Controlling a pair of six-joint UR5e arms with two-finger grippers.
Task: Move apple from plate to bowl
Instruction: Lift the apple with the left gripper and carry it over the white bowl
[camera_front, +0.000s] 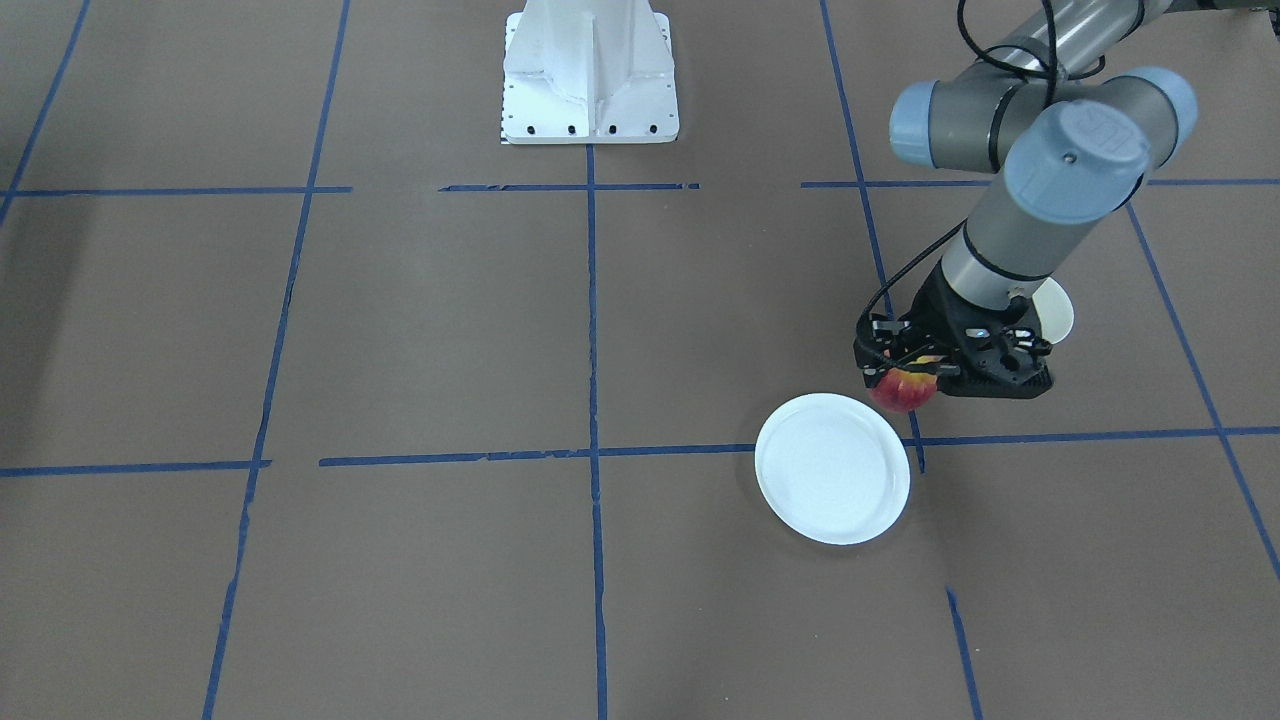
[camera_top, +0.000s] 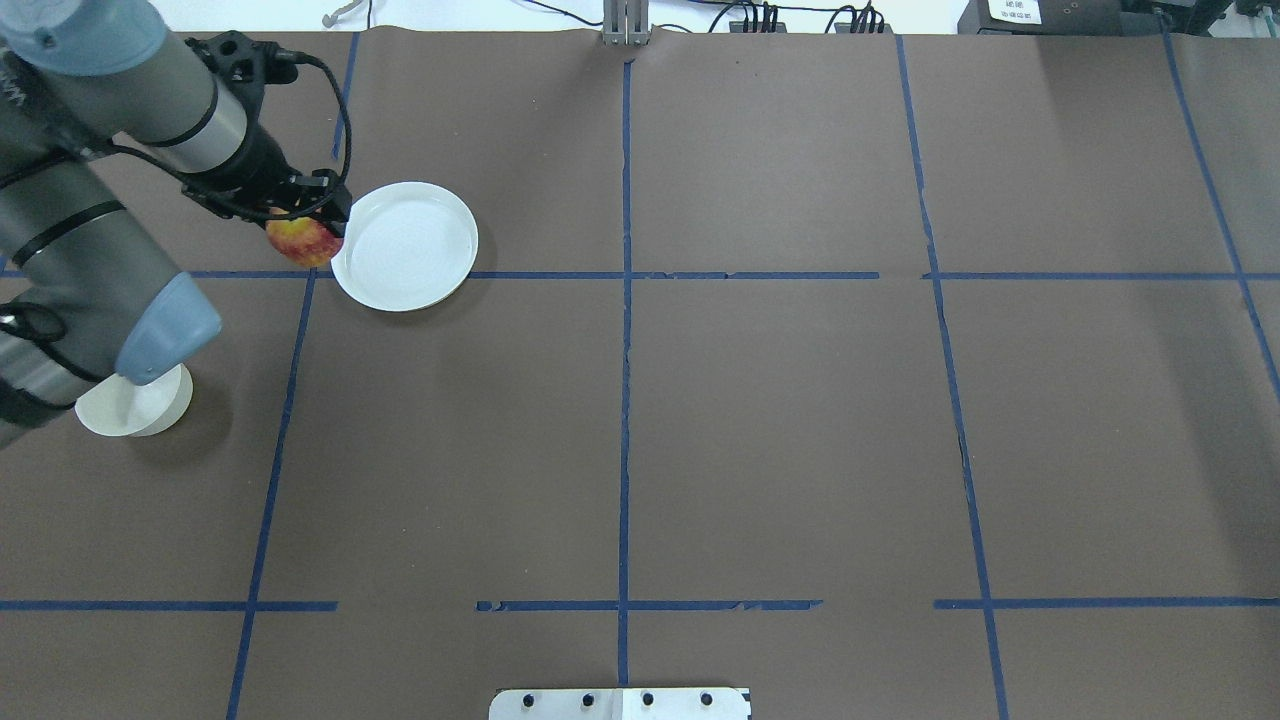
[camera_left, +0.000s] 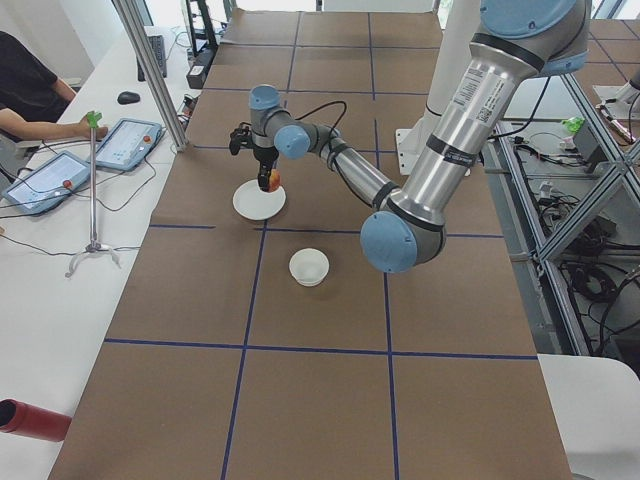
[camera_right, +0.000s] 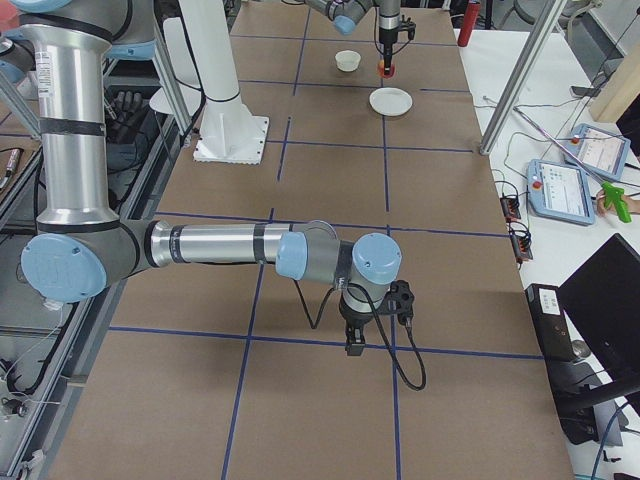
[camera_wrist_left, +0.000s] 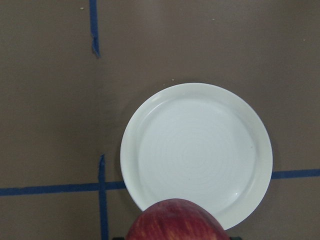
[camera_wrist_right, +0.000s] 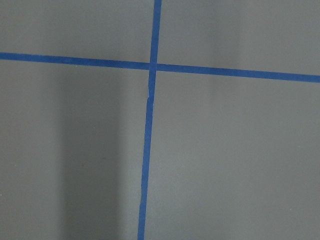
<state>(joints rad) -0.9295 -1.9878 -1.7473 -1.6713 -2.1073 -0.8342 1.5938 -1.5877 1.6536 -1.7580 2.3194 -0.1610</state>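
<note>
Exterior front-facing: brown paper covers the table (camera_front: 420, 330), squared off by blue tape lines (camera_front: 592, 320), with a white base plate (camera_front: 590, 80) at 12 o'clock. The left gripper (camera_front: 905, 372) hangs just off the plate (camera_front: 832, 468), at the rim's 1 o'clock, with its jaws clamped on the apple (camera_front: 903, 392). The bowl (camera_front: 1058, 310) peeks out behind the wrist, at 2 o'clock from the apple.

Overhead exterior: the apple is held at the plate's 9 o'clock edge. The bowl stands well apart at the plate's 8 o'clock, partly under the arm's elbow. Cables run along the far table edge.

Exterior left: a white desk runs along the table's 9 o'clock side, carrying two tablets (camera_left: 125, 140); a seated person (camera_left: 35, 95) is there.

Exterior right: the right gripper (camera_right: 355, 345) points down over the paper, well apart from the dishes; I cannot tell how its jaws stand.

Left wrist-mounted: the apple's red top shows at 6 o'clock, overlapping the plate's rim.

Right wrist-mounted: only paper and two crossing tape lines show.
</note>
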